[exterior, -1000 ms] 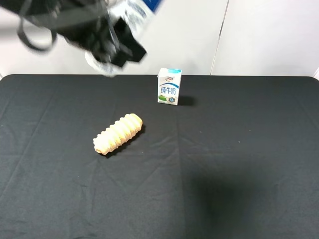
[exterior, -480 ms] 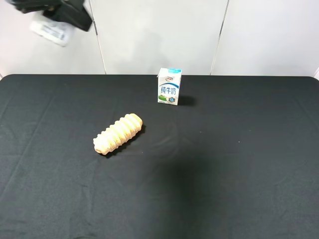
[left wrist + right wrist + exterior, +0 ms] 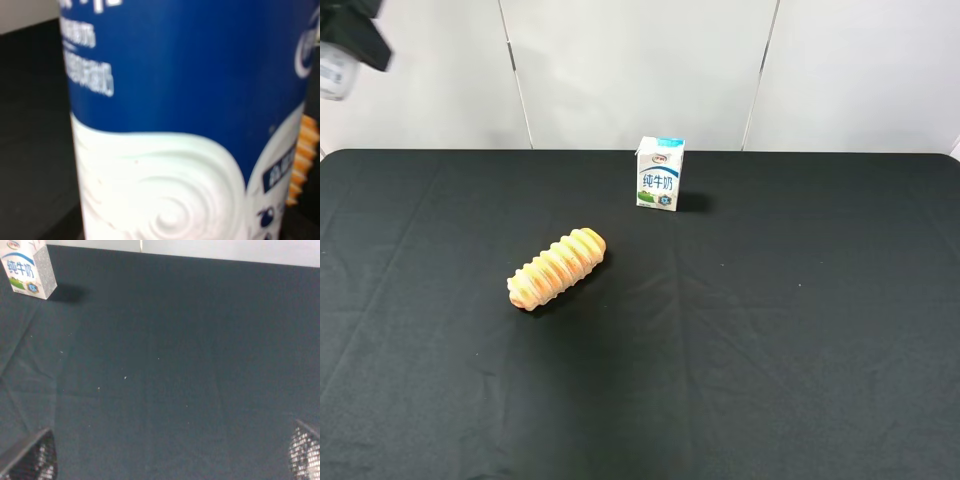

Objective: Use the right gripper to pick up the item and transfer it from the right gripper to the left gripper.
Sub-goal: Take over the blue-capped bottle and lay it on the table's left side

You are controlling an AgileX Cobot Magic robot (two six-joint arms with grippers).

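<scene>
The item, a white bottle with a blue band (image 3: 165,120), fills the left wrist view, very close and blurred. In the exterior high view only a white bit of the bottle (image 3: 332,72) shows at the top left corner, held up off the table under the black left gripper (image 3: 358,32), which is shut on it. The gripper's fingers do not show in the left wrist view. The right gripper (image 3: 167,452) is open and empty, its fingertips (image 3: 31,456) at the picture's corners above bare black cloth. It is out of the exterior high view.
A small milk carton (image 3: 660,173) stands at the back middle of the black table (image 3: 800,330); it also shows in the right wrist view (image 3: 27,269). A ridged orange bread roll (image 3: 556,267) lies left of centre; its edge shows in the left wrist view (image 3: 304,150).
The left gripper with the bottle has swung from the upper middle-left to the far top left corner, mostly leaving the view. The carton and the roll have not moved.
</scene>
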